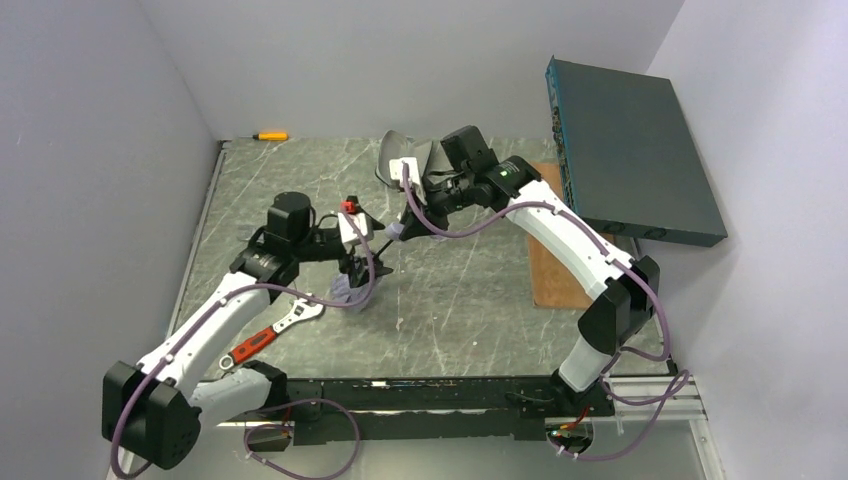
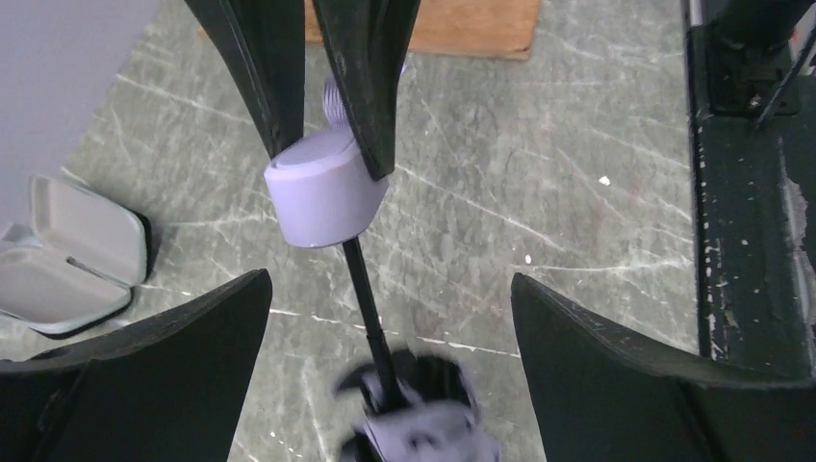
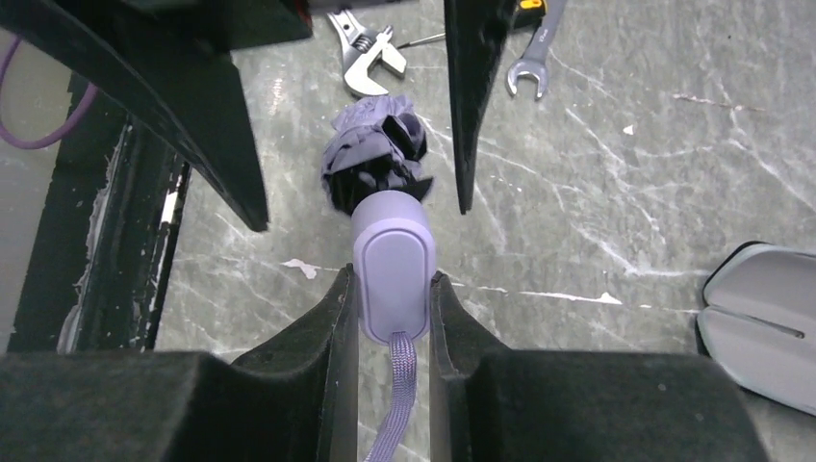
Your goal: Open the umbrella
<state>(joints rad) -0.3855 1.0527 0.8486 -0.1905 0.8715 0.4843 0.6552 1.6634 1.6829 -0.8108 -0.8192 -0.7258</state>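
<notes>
The umbrella is folded, with its thin black shaft drawn out. My right gripper is shut on its pale lavender handle, and the wrist strap hangs between the fingers. In the top view the right gripper holds the handle above the table's middle. The canopy bundle, black and pale, lies further along the shaft and looks blurred in the left wrist view. My left gripper is open, its fingers wide apart on either side of the shaft and bundle without touching them. It also shows in the top view.
A large dark teal flat box leans at the back right above a wooden board. An open grey case sits behind the grippers. A red-handled wrench lies near left; a screwdriver lies far left.
</notes>
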